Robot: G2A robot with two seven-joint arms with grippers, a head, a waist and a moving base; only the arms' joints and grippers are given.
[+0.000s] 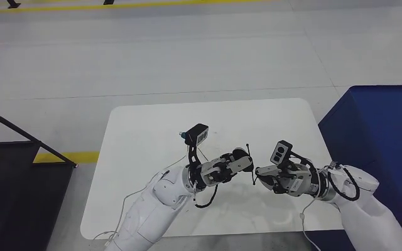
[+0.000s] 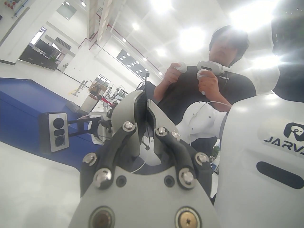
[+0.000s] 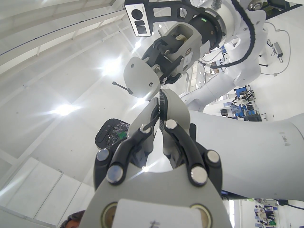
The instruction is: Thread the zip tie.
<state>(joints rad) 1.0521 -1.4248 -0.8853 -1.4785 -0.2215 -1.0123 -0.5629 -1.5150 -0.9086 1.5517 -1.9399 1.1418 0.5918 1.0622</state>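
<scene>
Both arms are held up over the white table (image 1: 157,138), with their claws almost tip to tip above its near-right part. The left claw (image 1: 246,164) is closed on the zip tie (image 1: 249,152). In the left wrist view the thin black strap rises straight out from between its pinched fingers.

The right claw (image 1: 259,173) sits just to the right of the left one and slightly nearer. Its fingers are drawn together too, with a thin black strip (image 3: 150,124) lying between them. I take that strip to be the lower stretch of the same tie.

From above, the tie's long axis runs near to far. A short length sticks out on the far side of the left claw and another on the near side, beside the right claw. How much it also stands upright I cannot tell. The small blocky head (image 2: 146,74) is at the far end, pointing away from the robot.

As I judge it, threading depends on bending the near end round to reach that head. The right claw is the nearer one for that job, while the left claw steadies the head end.
</scene>
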